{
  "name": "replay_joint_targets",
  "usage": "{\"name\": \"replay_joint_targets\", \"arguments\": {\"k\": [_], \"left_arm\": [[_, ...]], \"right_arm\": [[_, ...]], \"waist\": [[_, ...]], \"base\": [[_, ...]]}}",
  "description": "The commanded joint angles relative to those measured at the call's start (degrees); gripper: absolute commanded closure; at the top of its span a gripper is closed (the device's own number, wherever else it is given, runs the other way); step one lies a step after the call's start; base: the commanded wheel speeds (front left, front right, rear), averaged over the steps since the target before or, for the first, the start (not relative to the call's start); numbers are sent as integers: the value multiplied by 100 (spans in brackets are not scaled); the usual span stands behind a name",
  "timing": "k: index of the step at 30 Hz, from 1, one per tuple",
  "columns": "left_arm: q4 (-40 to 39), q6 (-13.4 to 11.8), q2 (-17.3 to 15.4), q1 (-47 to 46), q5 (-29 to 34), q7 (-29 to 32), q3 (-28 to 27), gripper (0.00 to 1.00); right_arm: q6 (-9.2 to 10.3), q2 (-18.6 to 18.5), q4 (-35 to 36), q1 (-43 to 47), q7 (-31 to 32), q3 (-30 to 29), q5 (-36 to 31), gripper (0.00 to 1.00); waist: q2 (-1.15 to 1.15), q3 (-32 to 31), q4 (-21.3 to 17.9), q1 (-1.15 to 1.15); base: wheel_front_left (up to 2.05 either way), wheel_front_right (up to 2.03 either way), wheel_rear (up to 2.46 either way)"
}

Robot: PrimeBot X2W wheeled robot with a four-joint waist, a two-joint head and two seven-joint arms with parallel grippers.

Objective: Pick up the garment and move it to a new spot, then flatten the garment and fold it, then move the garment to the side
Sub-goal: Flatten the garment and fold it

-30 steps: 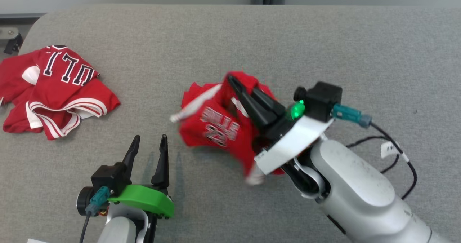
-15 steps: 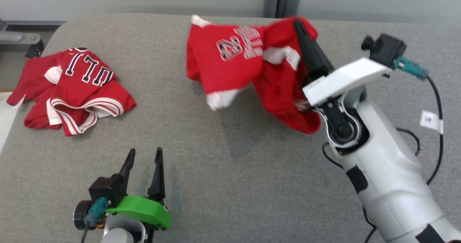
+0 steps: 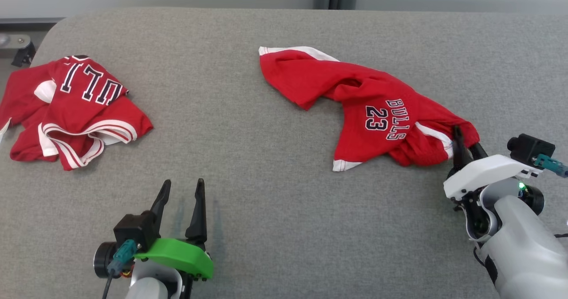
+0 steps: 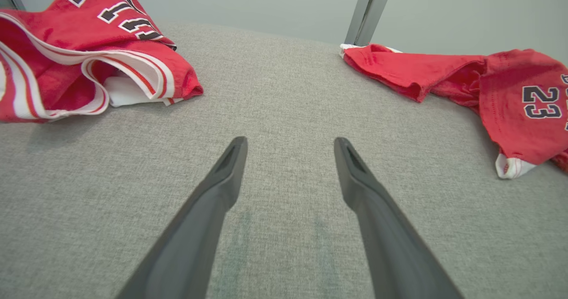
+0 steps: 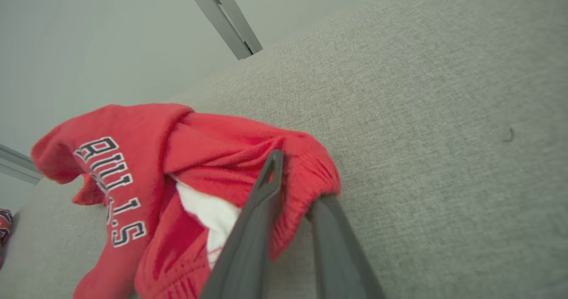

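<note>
The grey padded surface (image 3: pixel 284 228) takes up nearly the whole head view, and two red pieces lie on it. The garment (image 3: pixel 377 108) I am working with, the one marked BULLS 23, is stretched in a loose, wrinkled band. Its long axis runs on a diagonal from a white-trimmed end near the upper middle of the frame down to the lower right, where it ends at my right gripper (image 3: pixel 466 143). A second red jersey (image 3: pixel 75 108) sits crumpled at the far left, well apart from the first and not part of this step. In the right wrist view my right gripper (image 5: pixel 297 177) has its two fingers close together, with the bunched red hem draped over and between them. I cannot tell whether they truly pinch the cloth or merely rest in it. My left gripper (image 3: pixel 183 181) hovers at the lower left of the head view with its fingers spread and nothing between them. In the left wrist view the garment (image 4: pixel 488 86) lies off to the upper right of my left gripper (image 4: pixel 290 141). I judge the garment set down at its new spot but not yet flat. My right arm is at the near end, so spreading it would mean my left reaching up and rightward to the far trimmed end.
</note>
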State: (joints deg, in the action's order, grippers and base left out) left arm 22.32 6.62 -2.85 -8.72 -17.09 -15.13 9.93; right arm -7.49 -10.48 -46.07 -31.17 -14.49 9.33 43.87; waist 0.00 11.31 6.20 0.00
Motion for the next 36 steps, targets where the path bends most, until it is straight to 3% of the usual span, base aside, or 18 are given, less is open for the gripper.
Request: {"name": "replay_joint_targets", "arguments": {"k": [1, 6, 10, 15, 21, 26, 36], "left_arm": [[-30, 25, -18, -93, 29, -2, 24, 0], [-85, 31, -18, -129, 35, -2, 54, 0], [-108, 36, -18, -127, 40, -2, 70, 0], [-137, 45, -17, -128, 43, -2, 103, 0], [-210, 54, -17, -172, 68, -2, 225, 0], [-325, 81, -17, -301, 175, -2, 539, 0], [-157, 94, -28, -1234, 68, -1, 2052, 0]], "right_arm": [[0, -80, -29, 46, -49, 22, -253, 0], [0, -172, 663, 261, -72, -340, -1506, 0], [0, 88, 1517, 738, -68, -757, -2563, 0], [3, 378, 2176, 1319, -69, -1046, -3351, 0], [4, 640, 2684, 1775, -70, -1420, -3729, 0], [4, 729, 2895, 1876, -70, -1408, -3817, 0], [4, 746, 3126, 1616, -70, -1260, -3712, 0]], "waist": [[0, 11, -26, 0], [0, 28, -91, 0], [0, 21, -136, 0], [0, -15, -210, 0], [0, 1, -363, 0], [0, 155, -574, 0], [0, 741, -1105, 0]], "base": [[0, 0, 0], [0, 0, 0], [0, 0, 0], [0, 0, 0], [0, 0, 0], [0, 0, 0], [0, 0, 0]]}}
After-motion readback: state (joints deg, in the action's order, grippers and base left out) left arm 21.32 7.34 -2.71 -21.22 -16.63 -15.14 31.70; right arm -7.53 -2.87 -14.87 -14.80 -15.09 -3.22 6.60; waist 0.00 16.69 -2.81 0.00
